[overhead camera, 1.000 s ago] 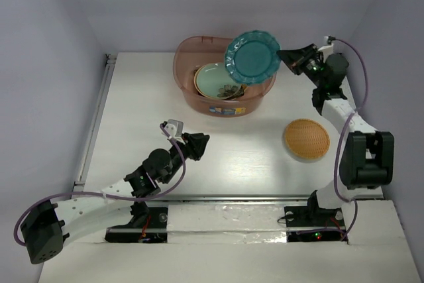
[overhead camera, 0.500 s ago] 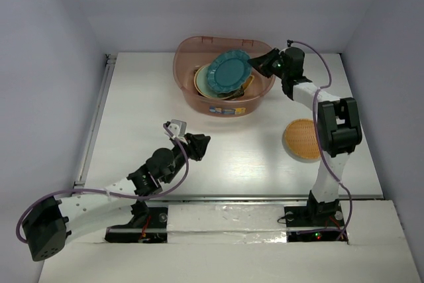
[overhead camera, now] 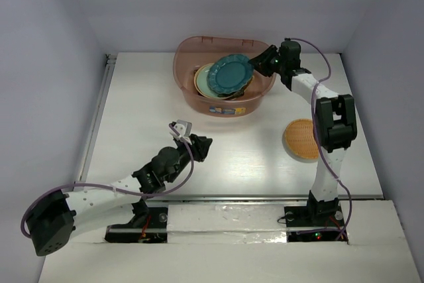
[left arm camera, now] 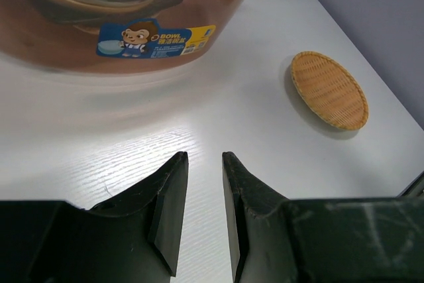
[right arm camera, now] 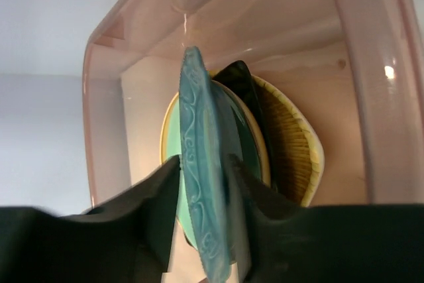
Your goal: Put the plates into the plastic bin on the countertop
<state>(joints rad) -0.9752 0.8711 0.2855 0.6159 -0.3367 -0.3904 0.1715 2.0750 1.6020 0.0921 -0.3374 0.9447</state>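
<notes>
The teal scalloped plate (overhead camera: 230,74) leans on the other plates inside the plastic bin (overhead camera: 189,51). My right gripper (overhead camera: 262,64) reaches over the bin's right rim. In the right wrist view the teal plate (right arm camera: 202,197) stands edge-on between the open jaws of the right gripper (right arm camera: 204,160). Behind it lie the mint green plate (right arm camera: 171,137), a black plate (right arm camera: 235,74) and the woven triangular plate (right arm camera: 291,144). The woven round plate (overhead camera: 306,139) lies on the countertop (overhead camera: 146,111) at the right. My left gripper (overhead camera: 202,144) hovers low over the counter, narrowly open and empty.
A metal rail (overhead camera: 96,117) runs along the counter's left edge. In the left wrist view, ahead of the left gripper (left arm camera: 202,156), are the bin's labelled wall (left arm camera: 66,44) and the woven round plate (left arm camera: 329,89). Grey walls enclose the back and sides.
The right arm swung the teal plate down from above the bin's rim onto the stack inside, and its jaws have widened around the rim. The left arm shifted slightly right.
</notes>
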